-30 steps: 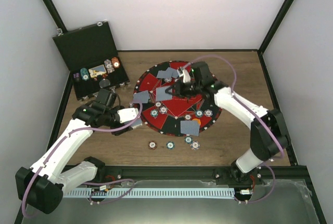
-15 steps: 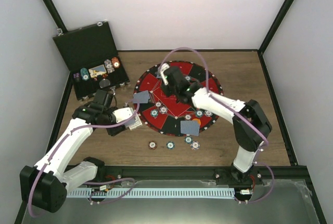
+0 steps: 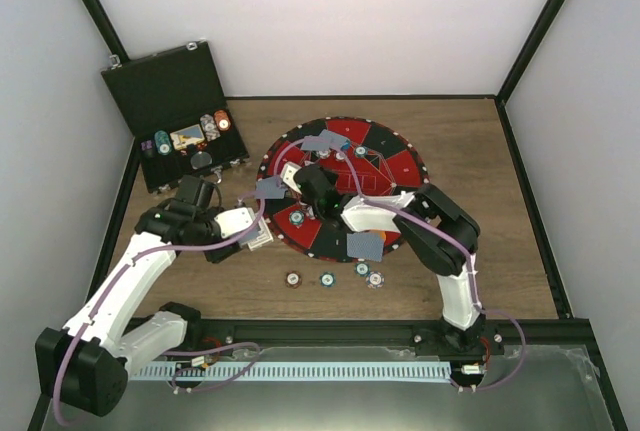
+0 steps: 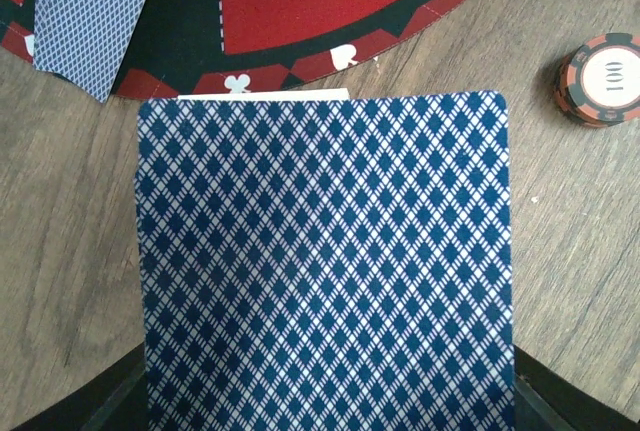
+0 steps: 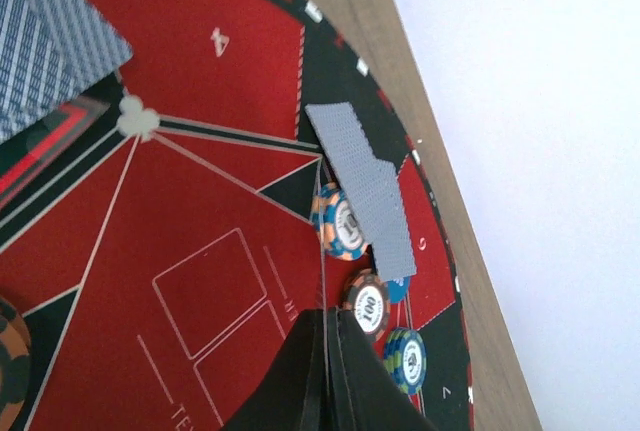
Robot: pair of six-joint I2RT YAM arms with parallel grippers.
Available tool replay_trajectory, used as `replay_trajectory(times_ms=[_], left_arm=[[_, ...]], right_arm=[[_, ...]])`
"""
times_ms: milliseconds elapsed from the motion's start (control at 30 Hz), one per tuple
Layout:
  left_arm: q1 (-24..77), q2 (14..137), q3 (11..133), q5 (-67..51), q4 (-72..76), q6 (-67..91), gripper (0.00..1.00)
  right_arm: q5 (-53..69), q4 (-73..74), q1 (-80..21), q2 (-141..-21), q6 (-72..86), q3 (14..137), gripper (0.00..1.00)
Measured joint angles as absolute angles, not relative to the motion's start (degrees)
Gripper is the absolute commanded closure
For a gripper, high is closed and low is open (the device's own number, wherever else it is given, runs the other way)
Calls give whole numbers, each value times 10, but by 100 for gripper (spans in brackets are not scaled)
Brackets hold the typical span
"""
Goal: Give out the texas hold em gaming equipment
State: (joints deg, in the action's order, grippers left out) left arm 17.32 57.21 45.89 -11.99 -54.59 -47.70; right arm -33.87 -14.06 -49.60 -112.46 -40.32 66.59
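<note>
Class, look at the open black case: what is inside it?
Small groups of chips and a pale card-like item sit in the tray of the case. Anything beneath them is hidden.

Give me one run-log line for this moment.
left tool: holding playing cards, beside mat | right tool: shut, empty, over mat | four chips: on table
</note>
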Motion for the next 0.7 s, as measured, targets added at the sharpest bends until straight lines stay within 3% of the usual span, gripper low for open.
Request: replay_trajectory(times_ms=[67,167,400,500,700], left_arm=[[173,565,457,-121,-545,-477,84],[173,560,456,-121,-546,-477,84],[173,557,456,-124,-546,-478,84],[173,558,456,-128,-546,-480,84],[173,559,456,-131,-547,-481,84]], right_arm=[[-345,-144,-496,-1142,-416,666,98],[-344,-130,-496,-1154,-410,668,77],[-323,-34,-496,-1160,-356,716,40],[-315,4,-496,-1160,-337,733,30],[-302,57,-496,-1156,-307,738,26]])
